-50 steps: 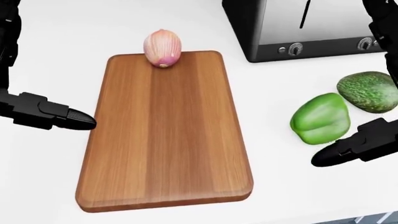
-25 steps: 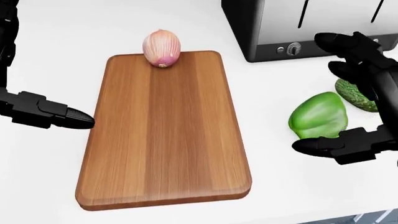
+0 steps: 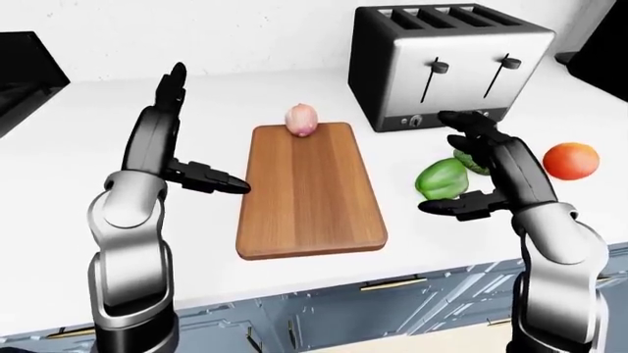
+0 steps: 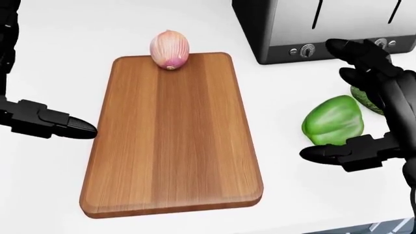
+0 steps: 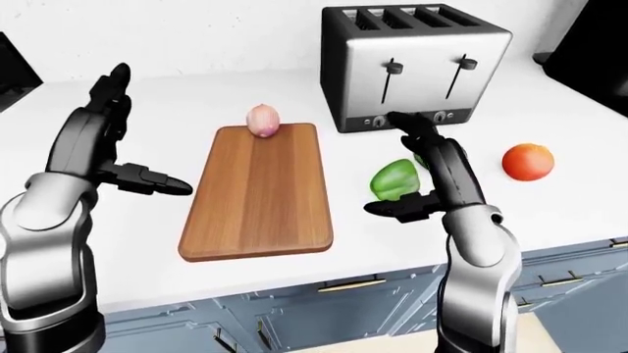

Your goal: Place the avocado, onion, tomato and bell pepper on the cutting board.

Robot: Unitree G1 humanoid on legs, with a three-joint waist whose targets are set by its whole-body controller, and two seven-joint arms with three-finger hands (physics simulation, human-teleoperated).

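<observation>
Your biggest piece is the white counter [image 3: 324,272], with the four-slot toaster [image 3: 451,62] standing just above your right hand [image 3: 491,173] in the left-eye view. Next is the cutting board [image 4: 172,136], lying flat between your two hands; all it carries is the onion [image 4: 170,49], which sits at its top edge and overhangs onto the counter.

Your right hand is spread, fingers apart, not gripping. It stands about the green bell pepper [image 4: 333,122]: the thumb reaches under the pepper's lower side in the head view, the other fingers arch over its upper right, and you cannot tell from these views whether any finger touches it. The pepper rests on the counter, off the board, to the board's right.

Your left hand [image 3: 191,165] is also released, one finger pointing at the board's left edge, just beside it, the others raised toward the wall.

The tomato [image 3: 570,160] sits on the counter, right of your right hand and well apart from the board. The avocado [image 4: 364,100] is mostly hidden behind your right-hand fingers; only a dark green sliver shows beside the pepper.
</observation>
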